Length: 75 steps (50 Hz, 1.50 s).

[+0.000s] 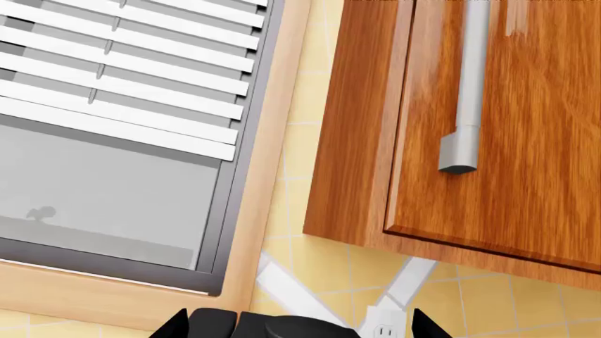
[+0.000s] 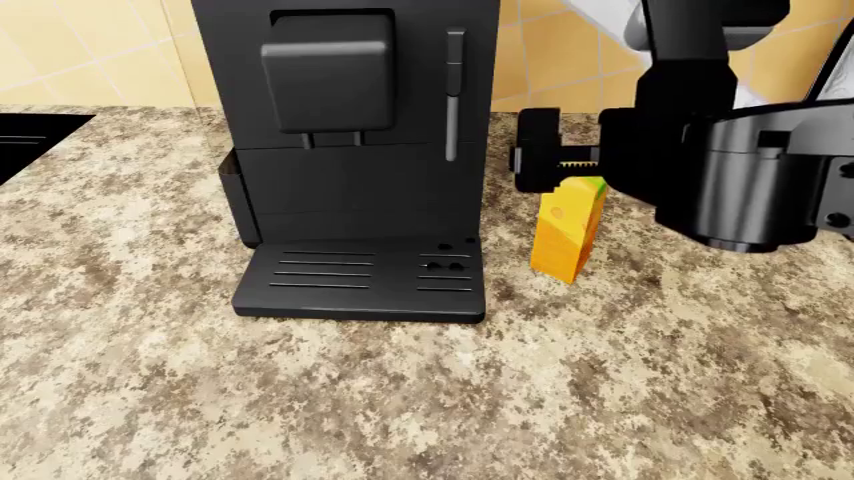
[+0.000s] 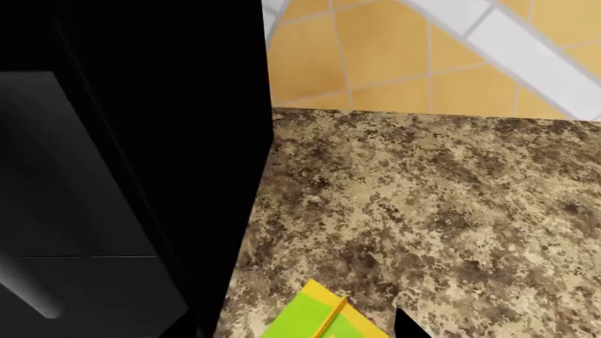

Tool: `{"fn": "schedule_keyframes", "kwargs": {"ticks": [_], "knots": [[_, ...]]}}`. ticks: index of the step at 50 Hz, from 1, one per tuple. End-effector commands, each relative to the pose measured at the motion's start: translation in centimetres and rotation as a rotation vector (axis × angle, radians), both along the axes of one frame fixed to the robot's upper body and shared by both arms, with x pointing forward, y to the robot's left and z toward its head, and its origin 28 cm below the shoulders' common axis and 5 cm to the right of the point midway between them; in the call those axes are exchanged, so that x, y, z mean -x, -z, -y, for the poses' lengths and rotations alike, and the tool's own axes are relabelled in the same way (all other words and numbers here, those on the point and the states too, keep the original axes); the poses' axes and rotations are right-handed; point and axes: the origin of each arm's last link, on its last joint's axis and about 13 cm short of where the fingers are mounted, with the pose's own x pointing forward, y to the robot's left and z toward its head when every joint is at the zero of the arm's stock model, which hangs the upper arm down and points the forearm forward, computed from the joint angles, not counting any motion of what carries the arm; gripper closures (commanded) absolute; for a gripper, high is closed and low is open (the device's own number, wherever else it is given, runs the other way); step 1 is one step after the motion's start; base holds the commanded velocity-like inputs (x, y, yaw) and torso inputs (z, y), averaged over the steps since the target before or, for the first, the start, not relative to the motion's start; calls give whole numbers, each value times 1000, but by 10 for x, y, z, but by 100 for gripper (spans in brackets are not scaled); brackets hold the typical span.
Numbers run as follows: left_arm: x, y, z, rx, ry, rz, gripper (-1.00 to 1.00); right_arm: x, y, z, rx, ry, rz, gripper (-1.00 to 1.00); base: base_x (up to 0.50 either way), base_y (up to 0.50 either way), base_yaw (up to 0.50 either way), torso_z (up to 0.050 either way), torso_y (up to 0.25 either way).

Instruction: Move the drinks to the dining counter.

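Observation:
One of the drinks, a yellow-orange gable-top juice carton (image 2: 566, 232), stands upright on the speckled granite counter (image 2: 400, 400), just right of the black coffee machine (image 2: 350, 150). My right gripper (image 2: 567, 160) hovers at the carton's top, open, its jaws straddling the gable. In the right wrist view the carton's green and yellow top (image 3: 324, 320) lies between the fingers, with one fingertip (image 3: 409, 325) a small gap away. My left gripper (image 1: 298, 329) is open with nothing between its fingertips (image 1: 427, 325), raised towards the wall. The dining counter is out of view.
The coffee machine stands close beside the carton. A black sink corner (image 2: 27, 140) shows at the far left. The left wrist view faces a window with white blinds (image 1: 122, 84), a wooden wall cabinet (image 1: 488, 120) with a silver handle (image 1: 465, 91), and a wall outlet (image 1: 385, 327).

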Motion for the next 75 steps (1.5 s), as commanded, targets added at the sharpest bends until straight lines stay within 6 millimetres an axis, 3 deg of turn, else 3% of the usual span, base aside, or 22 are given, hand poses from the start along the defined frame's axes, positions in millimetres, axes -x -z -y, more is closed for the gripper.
{"fn": "schedule_keyframes", "kwargs": {"ticks": [1,75], "knots": [[1,-1,0,1,0,2,-100,0,4,0,13,-3,-22,-100,0,0,0,0,0],[3,0,0,1,6,2,-100,-11,25,1,72,19,-80,-100,0,0,0,0,0]]}}
